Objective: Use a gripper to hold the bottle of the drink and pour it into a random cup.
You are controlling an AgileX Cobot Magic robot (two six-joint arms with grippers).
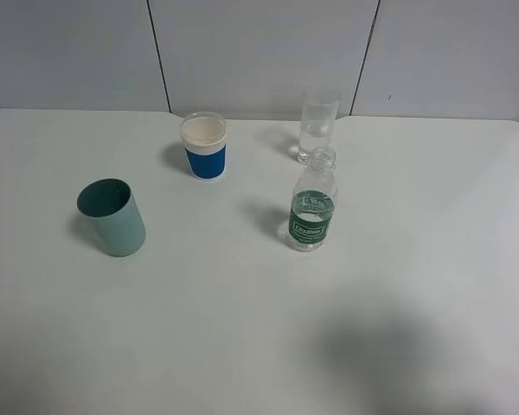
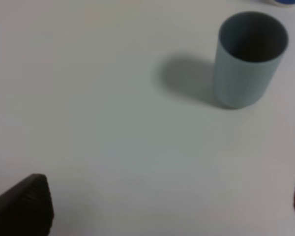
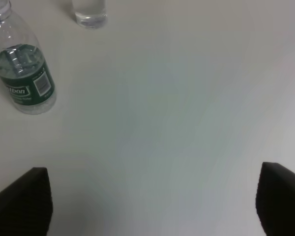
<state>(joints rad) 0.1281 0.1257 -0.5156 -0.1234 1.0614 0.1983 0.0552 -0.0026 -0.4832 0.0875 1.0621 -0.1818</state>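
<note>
Overhead shows three cups, one bottle of the drink (image 1: 313, 210) upright mid-worktop (image 1: 259, 328), clear cup (image 1: 317, 124) just behind; no arms visible. Wrist views only: left gripper (image 2: 172, 206) and right gripper (image 3: 152, 204) jaws released, empty.

The bottle of the drink (image 3: 23, 73) is wearing a dark green label (image 3: 27, 86) whose white lettering is ending in what is reading as "bon", with a white barcode patch sitting beside it. From the high camera the same label (image 1: 310, 226) is showing white lettering too small to read. Nothing else is carrying legible text.
</note>
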